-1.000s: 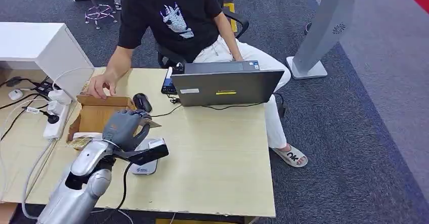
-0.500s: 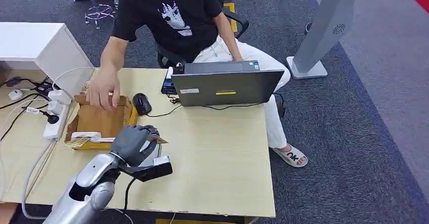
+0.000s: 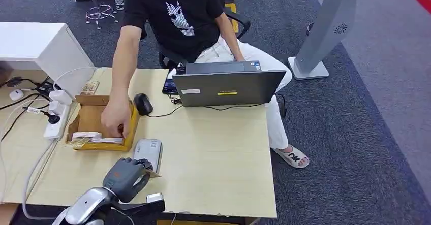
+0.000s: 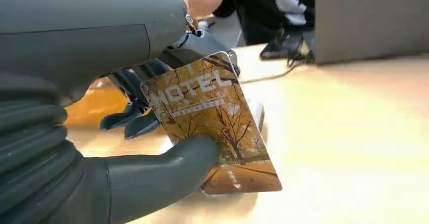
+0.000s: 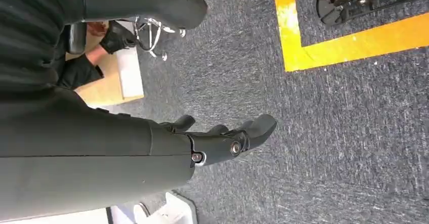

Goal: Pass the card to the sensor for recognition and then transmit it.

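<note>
One card, its HOTEL lettering legible from the wrist, pinched in the left hand; right hand holds nothing.

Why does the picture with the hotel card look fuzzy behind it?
Left wrist view: the orange hotel card in the left hand is sharp, while the grey laptop and person behind blur. Head view: evenly lit and clear.

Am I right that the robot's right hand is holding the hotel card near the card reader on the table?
Not quite: the left hand holds the hotel card, as the left wrist view shows. It is indeed near the card reader on the table.
</note>
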Motion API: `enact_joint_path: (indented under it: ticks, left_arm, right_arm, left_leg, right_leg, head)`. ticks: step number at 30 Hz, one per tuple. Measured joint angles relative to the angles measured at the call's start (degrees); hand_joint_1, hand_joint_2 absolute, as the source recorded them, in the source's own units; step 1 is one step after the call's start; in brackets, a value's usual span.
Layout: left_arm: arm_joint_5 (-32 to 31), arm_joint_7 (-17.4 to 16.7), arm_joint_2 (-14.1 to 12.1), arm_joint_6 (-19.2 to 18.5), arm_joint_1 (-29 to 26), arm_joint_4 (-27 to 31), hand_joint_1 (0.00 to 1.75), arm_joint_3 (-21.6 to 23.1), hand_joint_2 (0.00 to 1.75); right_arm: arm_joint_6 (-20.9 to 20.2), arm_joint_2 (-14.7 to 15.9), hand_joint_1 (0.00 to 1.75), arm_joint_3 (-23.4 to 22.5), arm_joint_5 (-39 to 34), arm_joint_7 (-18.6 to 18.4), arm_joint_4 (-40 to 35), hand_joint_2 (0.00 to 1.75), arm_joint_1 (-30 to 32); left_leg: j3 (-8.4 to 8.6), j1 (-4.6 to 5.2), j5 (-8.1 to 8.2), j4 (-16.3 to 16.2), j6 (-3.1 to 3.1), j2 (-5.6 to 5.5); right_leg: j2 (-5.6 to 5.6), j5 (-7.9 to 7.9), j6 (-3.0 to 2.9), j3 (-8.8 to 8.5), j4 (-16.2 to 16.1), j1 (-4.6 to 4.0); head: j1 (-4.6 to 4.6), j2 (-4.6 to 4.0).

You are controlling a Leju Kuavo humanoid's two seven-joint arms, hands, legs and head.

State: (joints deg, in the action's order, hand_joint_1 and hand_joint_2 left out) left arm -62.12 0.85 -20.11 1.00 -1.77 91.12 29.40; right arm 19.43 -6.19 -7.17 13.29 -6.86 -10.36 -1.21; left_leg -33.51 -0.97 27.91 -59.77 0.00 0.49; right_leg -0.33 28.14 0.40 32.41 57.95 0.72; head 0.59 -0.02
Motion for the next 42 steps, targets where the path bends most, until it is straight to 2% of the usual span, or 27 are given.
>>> enact_joint_path:
  ticks: [9,35,37,42]
  left_arm:
    - [-2.5,-1.9,0.2,0.3,-0.8,0.1,1.75,-0.4,1.75]
    - [-3.2,-2.0,3.0,1.8,2.3,-0.3,1.75,-5.2,1.75]
    - [-3.7,-3.1,3.1,1.3,2.8,-0.8,1.75,-5.5,1.75]
    - [-5.3,-5.5,4.2,1.3,5.6,-6.6,1.75,-7.1,1.75]
  right_arm:
    - [0.0,-0.4,0.0,-0.2,0.7,0.0,0.0,1.75,0.0]
    - [-0.1,-0.4,0.0,-0.2,2.4,-0.3,0.0,1.75,0.0]
    - [-0.2,-0.4,0.0,-0.2,2.6,-0.5,0.0,1.75,0.0]
    - [-0.3,-0.4,0.0,-0.2,4.0,-1.0,0.0,1.75,-0.1]
  left_leg:
    - [0.02,0.0,-0.01,0.0,0.0,-0.01]
    - [0.02,0.0,-0.02,0.0,0.01,-0.01]
    - [0.02,0.0,-0.02,0.0,0.01,-0.01]
    - [0.03,0.0,-0.05,0.0,0.0,-0.01]
  right_leg:
    - [0.0,-0.02,0.0,-0.02,0.0,0.0]
    - [0.01,-0.02,0.0,-0.01,0.0,0.0]
    - [0.01,-0.02,0.0,0.0,0.0,0.0]
    - [0.01,-0.04,-0.01,-0.02,0.0,0.0]
  head:
    - [0.0,0.0]
    - [0.0,0.0]
    - [0.0,0.0]
    - [0.0,0.0]
